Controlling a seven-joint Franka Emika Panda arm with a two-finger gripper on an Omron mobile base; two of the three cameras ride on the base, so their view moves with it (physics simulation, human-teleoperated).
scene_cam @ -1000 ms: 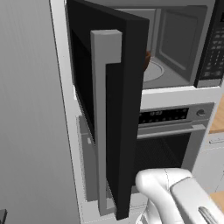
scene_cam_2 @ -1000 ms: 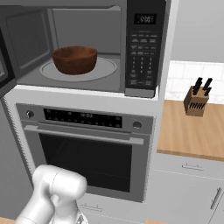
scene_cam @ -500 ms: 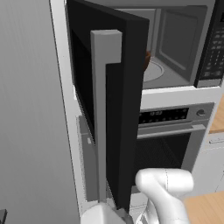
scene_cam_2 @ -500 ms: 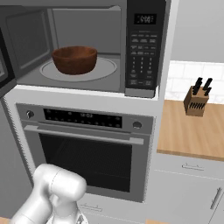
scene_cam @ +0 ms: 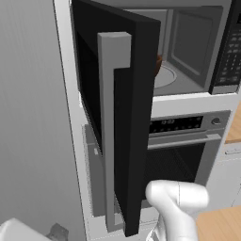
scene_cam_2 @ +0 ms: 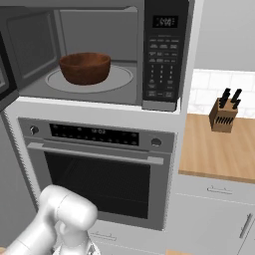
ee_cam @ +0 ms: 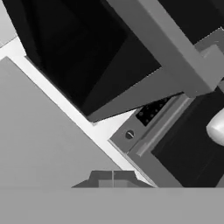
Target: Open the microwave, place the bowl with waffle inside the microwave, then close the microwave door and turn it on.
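My pincer (ee_cam: 113, 178) is sitting pressed together with nothing between its tips, which are meeting at the bottom of the hand view. It is pointing at the outer face of the open microwave door (ee_cam: 131, 57), tilted across that view, with the door's grey bar handle (ee_cam: 175, 48) running diagonally over it. Just past the door's lower corner, the steel oven's (ee_cam: 144, 140) control strip with a small round knob is showing.

In the left base view my arm (scene_cam: 176, 207) is bending low in front of the oven, beneath and just to the right of the microwave door (scene_cam: 117, 108). The door is standing swung well out toward me, edge-on, its long handle (scene_cam: 110, 127) upright along the near face.

The microwave (scene_cam_2: 99, 55) is gaping open above the oven (scene_cam_2: 99, 174). The bowl with waffle (scene_cam_2: 85, 68) is resting inside on the round turntable (scene_cam_2: 122, 79), toward the left of the cavity; I cannot tell what is lying in it. From the left side it is peeking out as a sliver behind the door's edge. The keypad strip (scene_cam_2: 164, 55) is sitting to the right of the cavity. Farther right, a knife block (scene_cam_2: 224, 114) is standing on the wooden counter (scene_cam_2: 214, 149).
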